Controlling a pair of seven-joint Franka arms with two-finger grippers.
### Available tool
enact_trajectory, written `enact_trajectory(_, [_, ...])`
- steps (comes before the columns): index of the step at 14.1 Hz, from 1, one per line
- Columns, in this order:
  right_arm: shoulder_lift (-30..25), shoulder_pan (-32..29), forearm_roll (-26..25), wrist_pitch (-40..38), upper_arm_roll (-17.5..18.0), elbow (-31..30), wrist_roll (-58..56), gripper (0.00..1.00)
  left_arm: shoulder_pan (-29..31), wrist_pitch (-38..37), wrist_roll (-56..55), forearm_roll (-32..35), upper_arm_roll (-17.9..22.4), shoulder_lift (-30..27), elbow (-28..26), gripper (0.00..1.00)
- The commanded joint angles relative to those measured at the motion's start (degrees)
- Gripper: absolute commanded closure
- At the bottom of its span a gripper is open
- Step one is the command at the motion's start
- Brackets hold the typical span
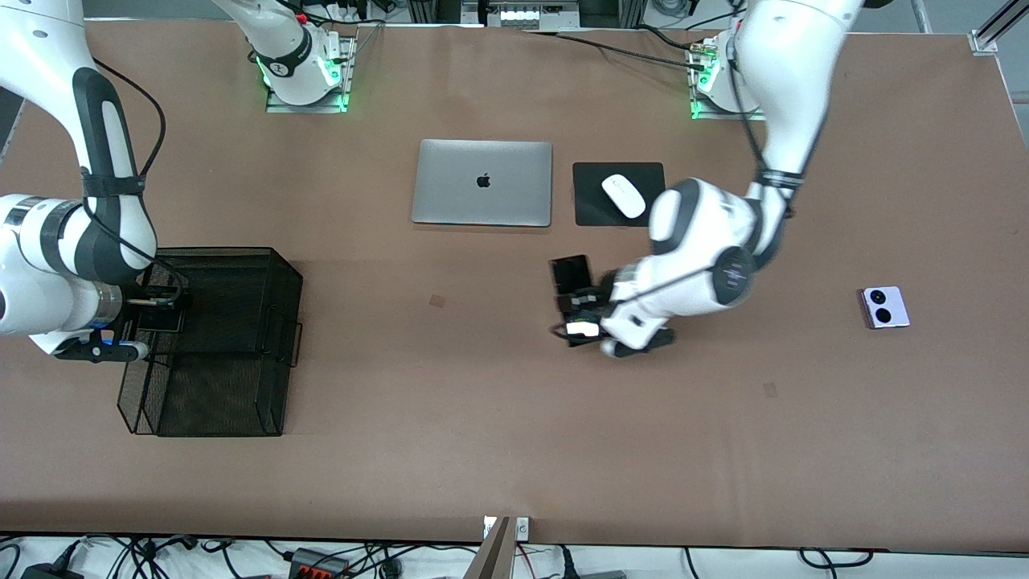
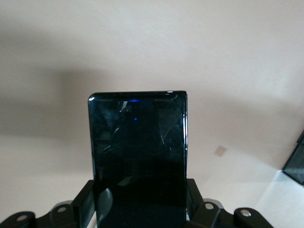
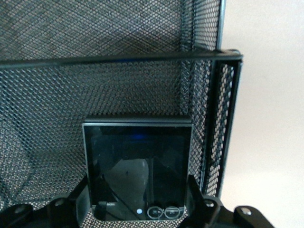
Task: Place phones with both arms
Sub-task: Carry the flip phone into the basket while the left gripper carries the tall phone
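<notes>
My left gripper (image 1: 575, 297) is shut on the longer black phone (image 1: 570, 274) just above the table's middle. In the left wrist view the slab (image 2: 137, 142) stands out between the fingers (image 2: 83, 203). My right gripper (image 1: 161, 312) is down inside the black mesh basket (image 1: 217, 251) at the right arm's end of the table. It is shut on the squarish black phone (image 3: 137, 159), with a finger (image 3: 197, 194) against each side edge. The lavender-white phone (image 1: 884, 307) with two black camera circles lies flat toward the left arm's end.
A shut silver laptop (image 1: 482, 183) lies near the arms' bases. Beside it a white mouse (image 1: 624, 195) rests on a black pad (image 1: 591, 211). The basket's wire wall (image 3: 209, 118) rises close beside the right gripper.
</notes>
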Motion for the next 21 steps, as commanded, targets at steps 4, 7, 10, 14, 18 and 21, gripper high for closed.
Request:
enact_trajectory(4, [-4.7, 0.3, -0.2, -0.5, 1.5, 1.9, -0.9, 0.00, -6.9, 7.3, -6.6, 3.8, 1.6, 7.6, 10.7, 0.56])
enact_trajectory(7, [-5.8, 1.3, 0.0, -1.5, 2.9, 6.1, -1.2, 0.00, -9.6, 11.0, -14.1, 3.7, 1.9, 13.3, 19.1, 0.56])
enact_trajectory(10, [-7.1, 1.4, 0.4, -2.2, 5.4, 7.7, -1.0, 0.00, -13.6, 14.2, -12.8, 8.4, 5.1, 17.1, 23.0, 0.56])
enact_trajectory(14, [-7.5, 1.1, 5.2, -2.0, 6.5, 7.4, -0.8, 0.00, -16.5, 14.5, -7.9, 14.7, 5.8, 20.1, 25.6, 0.56])
enact_trajectory(18, [-7.1, 1.4, 4.6, -1.6, 6.5, 7.7, -1.2, 0.00, -20.7, 21.8, -8.3, 14.8, 7.6, 22.4, 25.6, 0.56])
enact_trajectory(21, [-7.1, 2.1, 4.3, -1.6, 6.6, 7.6, -0.9, 0.00, -22.6, 21.8, -8.0, 14.9, 10.4, 24.3, 25.4, 0.55])
